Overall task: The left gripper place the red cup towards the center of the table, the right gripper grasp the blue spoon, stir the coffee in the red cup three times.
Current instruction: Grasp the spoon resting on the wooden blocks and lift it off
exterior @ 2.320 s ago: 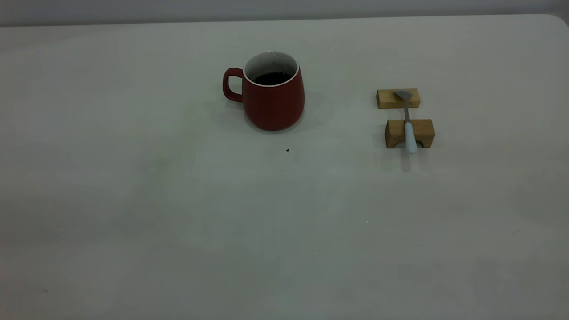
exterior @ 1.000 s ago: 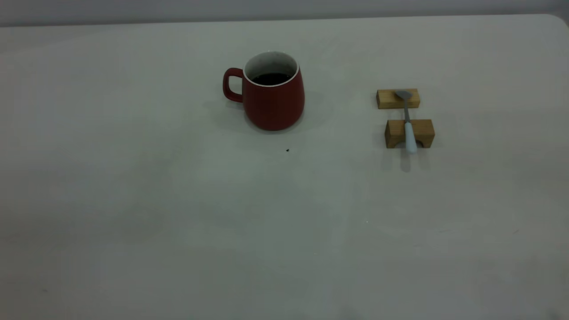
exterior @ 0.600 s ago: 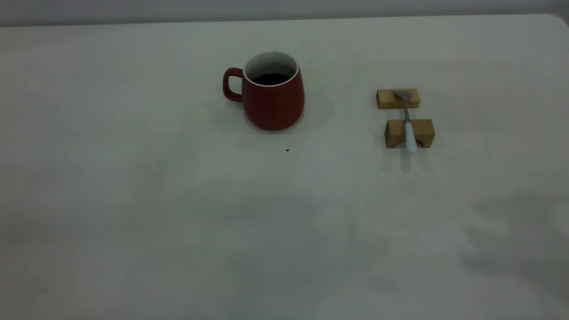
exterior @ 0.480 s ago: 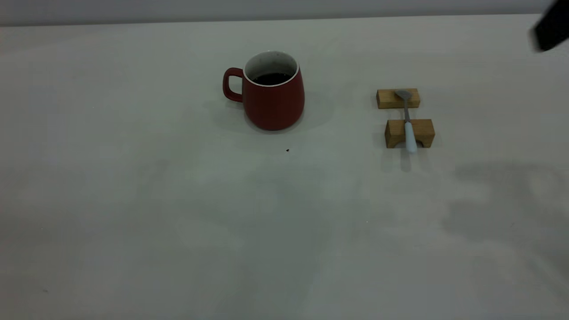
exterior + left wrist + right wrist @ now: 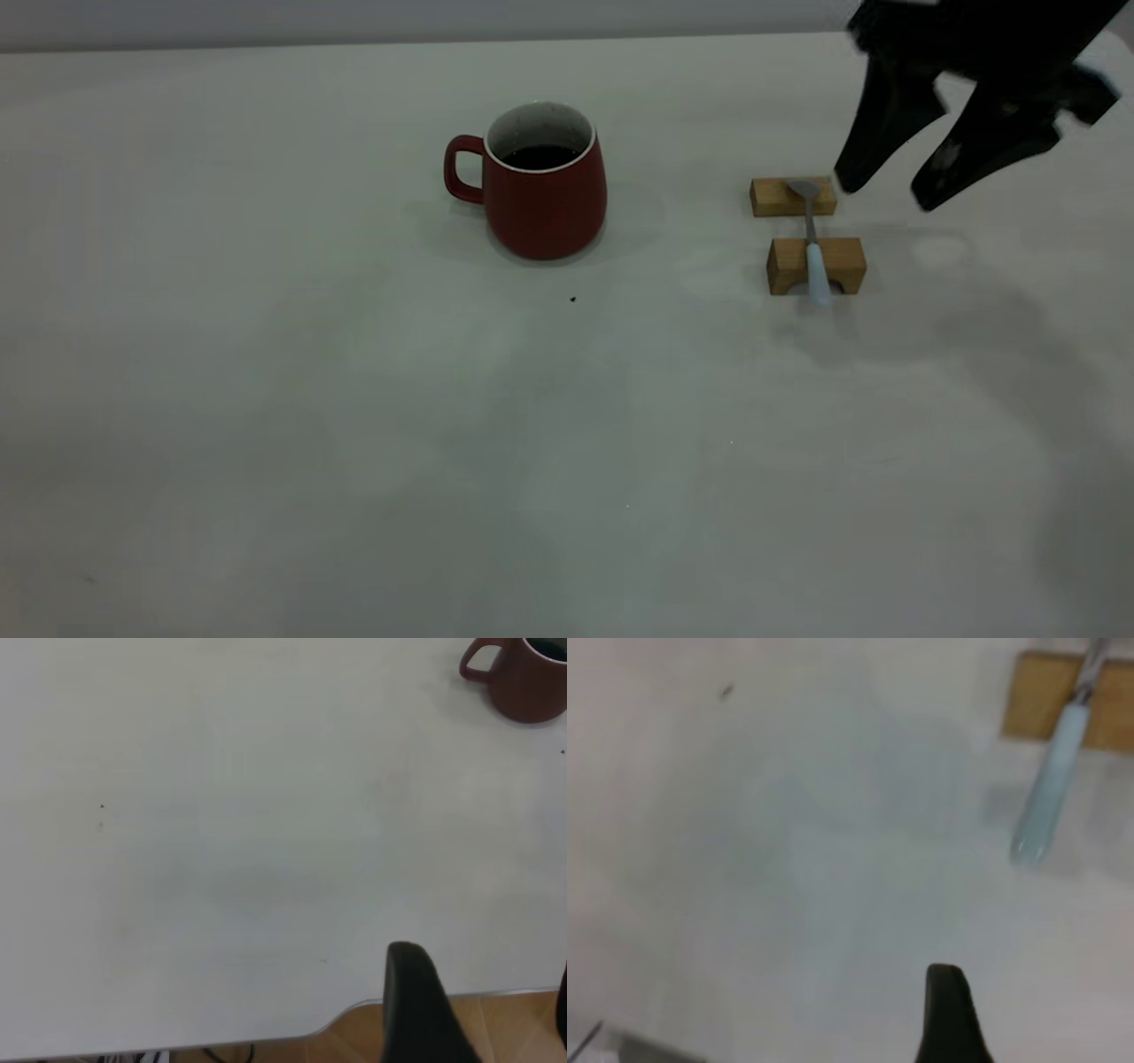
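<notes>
Red cup [image 5: 542, 190]: it stands upright on the table [image 5: 310, 399], in the far middle part of the exterior view, with its loop handle turned to that view's left. No gripper touches it. In the left wrist view the red cup [image 5: 523, 678] shows only partly, at a corner and far off.
Coffee [image 5: 540, 157]: dark liquid with a flat surface, low inside the white interior of the cup.
Dark speck [image 5: 572, 299]: a tiny mark on the table, just in front of the cup.
Blue spoon [image 5: 811, 248]: it lies well apart from the cup, toward the right side of the exterior view. It rests across two wooden blocks, with the grey bowl on the far block [image 5: 780, 197] and the pale blue handle over the near block [image 5: 784, 264]. The handle end sticks out past the near block, toward the camera.
Right gripper [image 5: 886, 188]: it hangs in the air above the table, just beside the far block and to the right of the spoon. Its two pointed fingers are spread apart and hold nothing. It does not touch the spoon.
Right wrist view: the spoon handle [image 5: 1050, 788] and one block [image 5: 1041, 700] are seen from above.
Left gripper [image 5: 492, 1028]: it is over the table edge, far from the cup. One dark finger [image 5: 416, 1005] is seen, with a wide gap to the other at the frame edge, and nothing is between them.
</notes>
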`<state>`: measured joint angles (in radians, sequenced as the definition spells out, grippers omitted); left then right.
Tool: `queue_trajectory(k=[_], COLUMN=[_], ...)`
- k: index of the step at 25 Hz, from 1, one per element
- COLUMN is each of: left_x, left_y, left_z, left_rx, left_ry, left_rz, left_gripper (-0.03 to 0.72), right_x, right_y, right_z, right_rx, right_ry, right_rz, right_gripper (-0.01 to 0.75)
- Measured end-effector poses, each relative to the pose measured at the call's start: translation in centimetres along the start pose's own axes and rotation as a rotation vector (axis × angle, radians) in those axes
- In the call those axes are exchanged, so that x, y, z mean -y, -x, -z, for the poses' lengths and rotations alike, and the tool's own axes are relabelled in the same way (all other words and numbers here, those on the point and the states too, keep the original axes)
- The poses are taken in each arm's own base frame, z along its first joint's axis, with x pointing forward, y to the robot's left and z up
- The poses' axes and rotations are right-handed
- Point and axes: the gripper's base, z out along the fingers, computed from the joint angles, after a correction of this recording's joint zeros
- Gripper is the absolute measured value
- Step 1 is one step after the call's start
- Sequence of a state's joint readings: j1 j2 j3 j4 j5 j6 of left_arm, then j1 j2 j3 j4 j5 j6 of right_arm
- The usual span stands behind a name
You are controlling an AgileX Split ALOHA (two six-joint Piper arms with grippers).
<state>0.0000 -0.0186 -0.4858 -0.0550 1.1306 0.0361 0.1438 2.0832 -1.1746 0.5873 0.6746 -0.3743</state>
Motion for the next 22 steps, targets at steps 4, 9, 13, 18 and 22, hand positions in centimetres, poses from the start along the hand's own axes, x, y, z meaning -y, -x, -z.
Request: queue_trajectory(k=[4,9,13,18,22], left_x=[0.0,0.0,0.0,0.0,0.0], left_y=[0.0,0.0,0.0,0.0,0.0], left_z=[0.0,0.0,0.0,0.0,0.0], left_rx=[0.000,0.000,0.000,0.000,0.000], left_ry=[0.000,0.000,0.000,0.000,0.000], left_rz=[0.000,0.000,0.000,0.000,0.000], left_gripper=[0.449,0.449,0.449,0.449,0.449], right_x=[0.4,0.3,0.5,0.1,0.5], right_y=[0.8,1.9,2.2,1.9,1.7], right_z=[-3.4,-5.7,-6.7,-7.6,-8.7], right_rx=[-0.042,-0.039,-0.053,-0.069,-0.074], right_ry=[-0.010,-0.026,-0.063,-0.071,-0.084], right_rz=[-0.043,-0.088,-0.079,-0.071,-0.076], right_gripper=[0.557,0.557,0.557,0.557,0.557])
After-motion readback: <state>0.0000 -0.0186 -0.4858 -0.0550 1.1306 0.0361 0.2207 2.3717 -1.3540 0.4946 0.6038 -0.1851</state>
